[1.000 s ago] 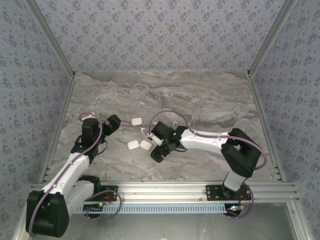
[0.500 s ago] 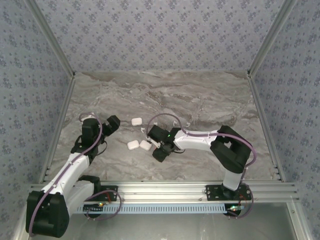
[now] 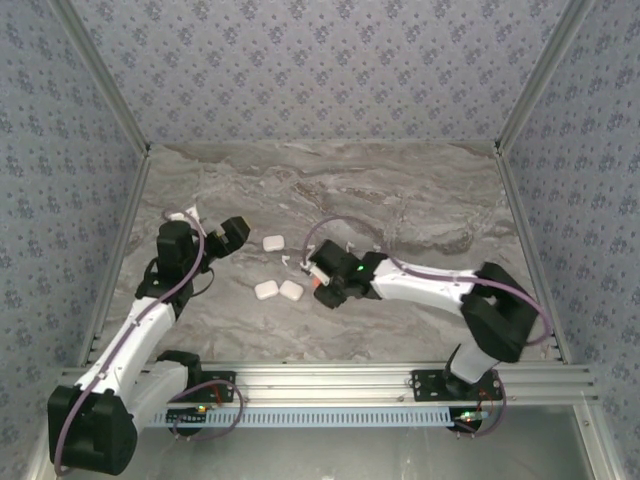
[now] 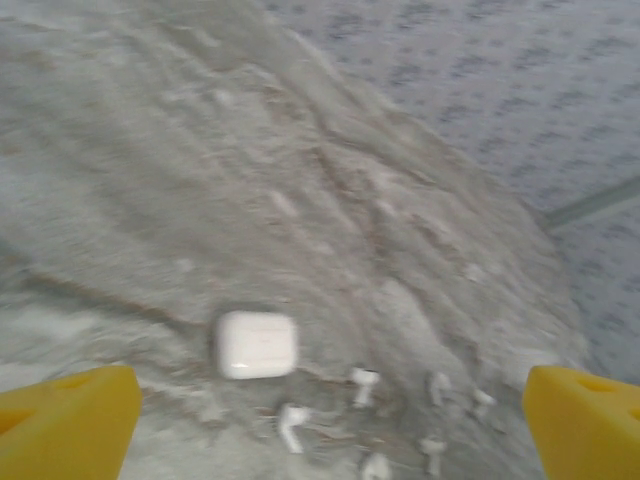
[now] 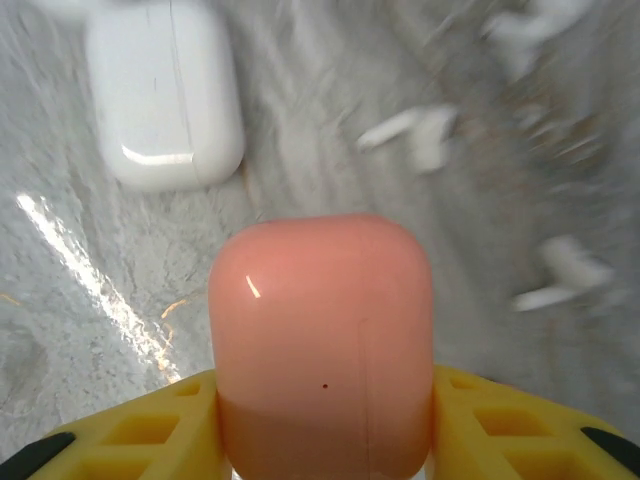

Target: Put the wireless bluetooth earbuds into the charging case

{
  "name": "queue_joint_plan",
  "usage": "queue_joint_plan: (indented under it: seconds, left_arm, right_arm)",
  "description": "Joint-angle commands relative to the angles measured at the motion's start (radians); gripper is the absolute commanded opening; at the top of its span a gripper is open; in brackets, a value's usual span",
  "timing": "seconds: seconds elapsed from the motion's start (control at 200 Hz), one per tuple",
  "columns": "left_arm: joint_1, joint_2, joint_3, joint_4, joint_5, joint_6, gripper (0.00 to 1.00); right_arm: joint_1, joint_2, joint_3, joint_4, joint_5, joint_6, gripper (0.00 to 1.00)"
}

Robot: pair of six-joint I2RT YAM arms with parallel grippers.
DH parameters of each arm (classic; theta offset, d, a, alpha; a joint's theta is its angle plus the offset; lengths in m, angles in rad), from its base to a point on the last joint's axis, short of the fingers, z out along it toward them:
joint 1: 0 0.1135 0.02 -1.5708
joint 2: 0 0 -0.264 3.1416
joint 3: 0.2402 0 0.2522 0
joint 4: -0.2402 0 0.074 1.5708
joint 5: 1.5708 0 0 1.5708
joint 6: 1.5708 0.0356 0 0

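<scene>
The right claw (image 3: 325, 283) sits near the middle of the marble counter (image 3: 400, 190), closed on a coral case (image 5: 320, 330). In the right wrist view the case stands between the yellow fingers (image 5: 130, 435), which press on both of its sides, and its lid is shut. Whether the case rests on the counter or hangs just above it I cannot tell. Loose white earbuds (image 5: 410, 135) lie on the counter past the coral case, blurred, each well apart from it and none inside any case. A white case (image 5: 165, 95) lies shut farther off to the left in the same view. From above, three white cases show: one alone (image 3: 273, 242) between the two claws, and a pair (image 3: 266, 290) just beside each other, nearer the arm bases and to the left of the right claw. The left claw (image 3: 236, 236) is over the left part of the counter with its jaws wide and nothing between them. In the left wrist view the yellow fingertips (image 4: 60, 425) stand at the two bottom corners. Ahead of the left claw lie the lone white case and, to its right, a scatter of the small stemmed earbuds, all flat on the counter.
</scene>
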Motion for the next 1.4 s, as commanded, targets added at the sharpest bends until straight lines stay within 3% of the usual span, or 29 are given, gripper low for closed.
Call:
queue_joint_plan:
  seconds: [0.0,0.205,0.41,0.944,1.394]
  left_arm:
    - [-0.037,0.009,0.103,0.004,0.182,0.058,0.97]
    - [-0.145,0.072,0.234,0.007,0.371,0.108,0.88]
    - [-0.273,0.142,0.332,0.004,0.447,0.169,0.81]
    - [-0.454,0.353,0.462,0.065,0.475,0.217,0.66]
    - [-0.483,0.410,0.484,0.068,0.465,0.221,0.32]
  right_arm:
    - [-0.043,-0.141,-0.028,0.090,0.024,-0.124,0.47]
    - [-0.109,-0.354,-0.060,0.208,0.007,-0.296,0.48]
    - [-0.132,-0.463,-0.057,0.261,-0.011,-0.432,0.48]
    - [-0.130,-0.487,-0.050,0.254,-0.032,-0.495,0.49]
    - [-0.128,-0.483,-0.048,0.243,-0.032,-0.491,0.50]
